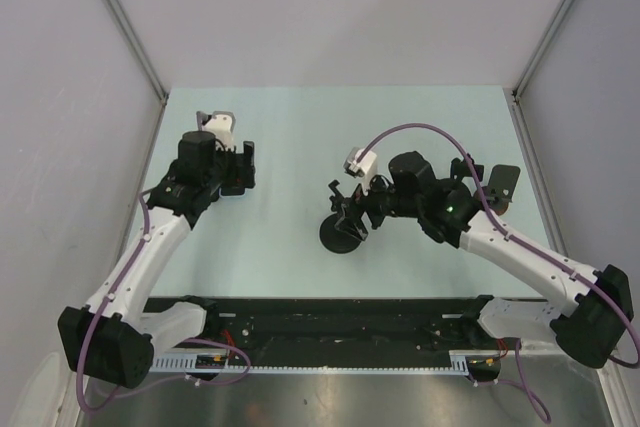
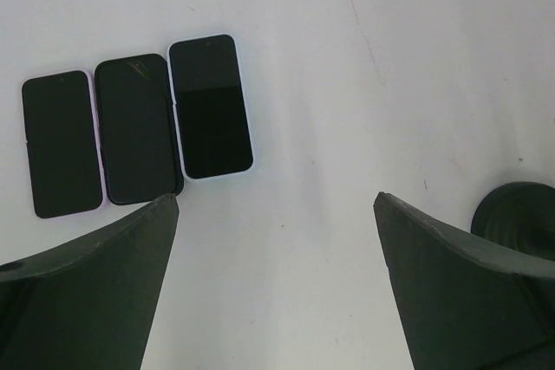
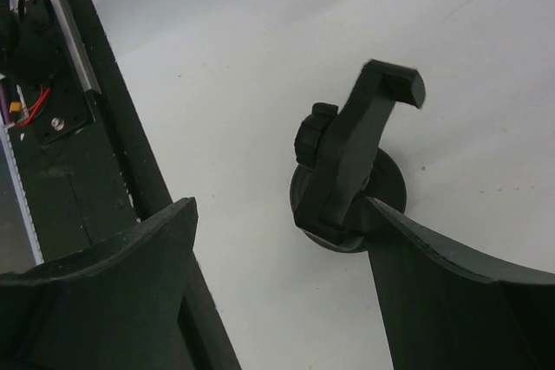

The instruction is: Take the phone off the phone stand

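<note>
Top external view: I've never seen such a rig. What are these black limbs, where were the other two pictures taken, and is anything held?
It looks down on two robot arms bolted to a pale table. The other pictures come from cameras on the wrists, each showing its own dark fingers. The left gripper hangs open near three phones lying flat side by side. The right gripper is open close to the black phone stand, whose cradle is empty. Nothing is held.

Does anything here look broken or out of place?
The middle phone of three lying flat side by side shows faint crack-like lines near its top edge. Otherwise nothing stands out; the stand is empty.
</note>
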Robot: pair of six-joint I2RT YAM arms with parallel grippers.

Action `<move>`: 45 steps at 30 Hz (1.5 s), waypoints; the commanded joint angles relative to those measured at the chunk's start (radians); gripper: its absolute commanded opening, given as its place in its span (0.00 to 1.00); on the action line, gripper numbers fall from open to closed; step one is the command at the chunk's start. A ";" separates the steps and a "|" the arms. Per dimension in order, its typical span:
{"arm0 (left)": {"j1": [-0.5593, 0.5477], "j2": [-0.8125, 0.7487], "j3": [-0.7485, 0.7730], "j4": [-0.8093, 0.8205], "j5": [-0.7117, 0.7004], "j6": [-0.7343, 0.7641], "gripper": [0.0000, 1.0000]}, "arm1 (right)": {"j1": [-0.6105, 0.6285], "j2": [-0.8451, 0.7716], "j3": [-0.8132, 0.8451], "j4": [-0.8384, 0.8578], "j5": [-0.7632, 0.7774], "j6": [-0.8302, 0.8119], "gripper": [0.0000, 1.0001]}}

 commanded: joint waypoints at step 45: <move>-0.001 -0.066 -0.022 0.030 -0.042 0.059 1.00 | 0.200 0.059 0.168 -0.121 0.560 0.014 0.00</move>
